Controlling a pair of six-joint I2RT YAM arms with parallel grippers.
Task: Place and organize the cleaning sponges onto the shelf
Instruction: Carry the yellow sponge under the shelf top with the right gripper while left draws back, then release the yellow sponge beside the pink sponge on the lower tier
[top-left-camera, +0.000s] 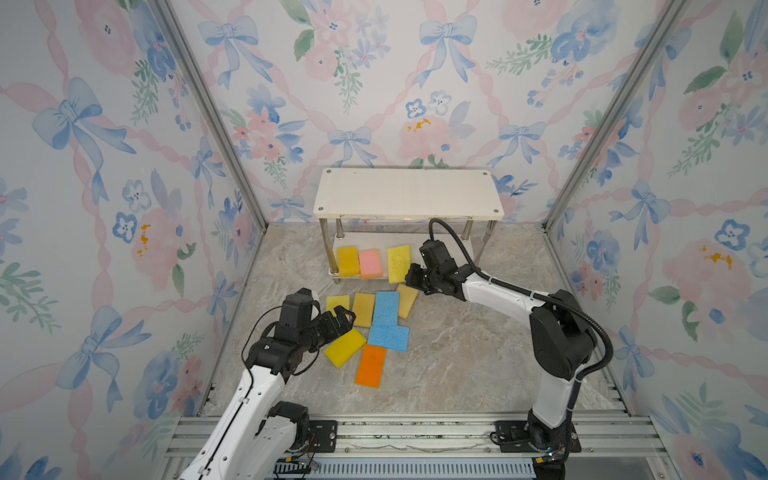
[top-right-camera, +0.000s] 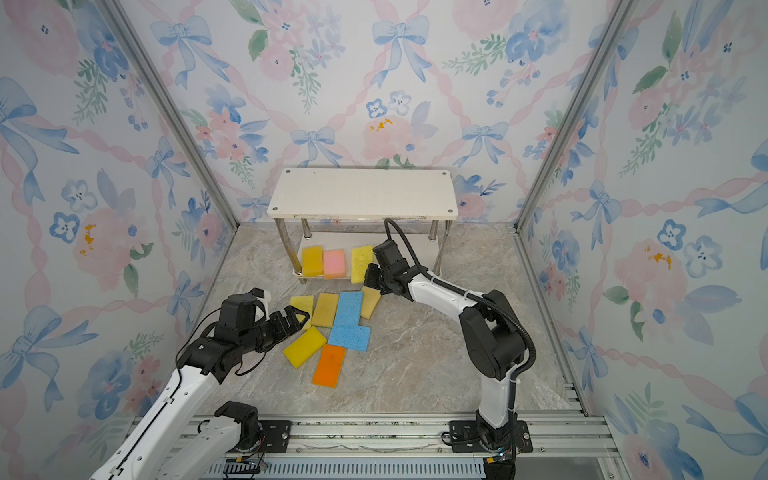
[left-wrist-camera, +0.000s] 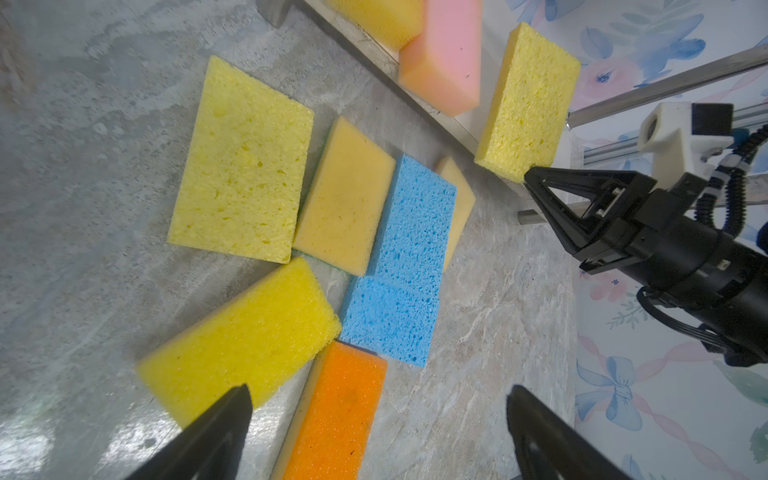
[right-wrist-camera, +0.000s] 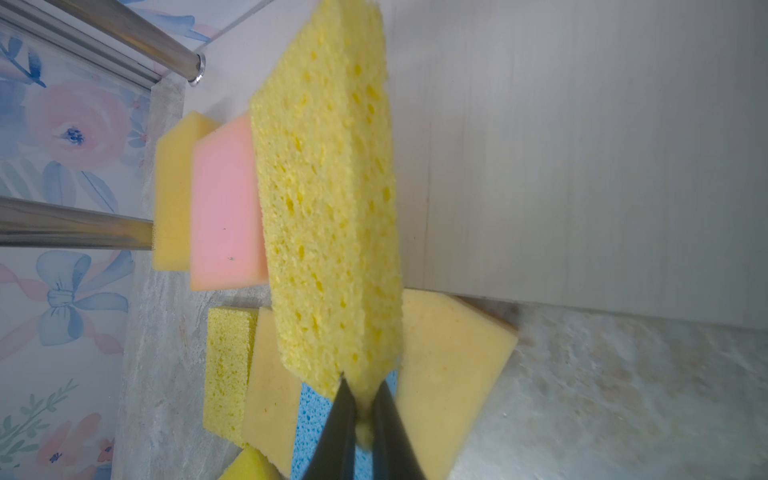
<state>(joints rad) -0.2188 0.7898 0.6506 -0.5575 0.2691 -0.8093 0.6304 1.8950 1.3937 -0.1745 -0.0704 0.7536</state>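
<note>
Sponges come to ten: four yellow, two tan, two blue, one pink, one orange. Seven lie flat on the tabletop, bunched in front of the shelf.

The left pincer hangs over the left side of the bunch, its jaws spread wide, holding nothing. From left to right in the bunch are:
- a holey yellow sponge
- a bright yellow sponge
- a tan sponge
- the orange sponge, nearest the tabletop's front edge
- two touching blue sponges
- a second tan sponge, partly under the far blue one

The shelf has two white boards. Its bottom board holds a yellow sponge at the left end and the pink sponge right against it. To their right, the right pincer is clenched on the end of another holey sponge. This one is tilted over the board's front edge, and I cannot tell if it touches the board.
</note>
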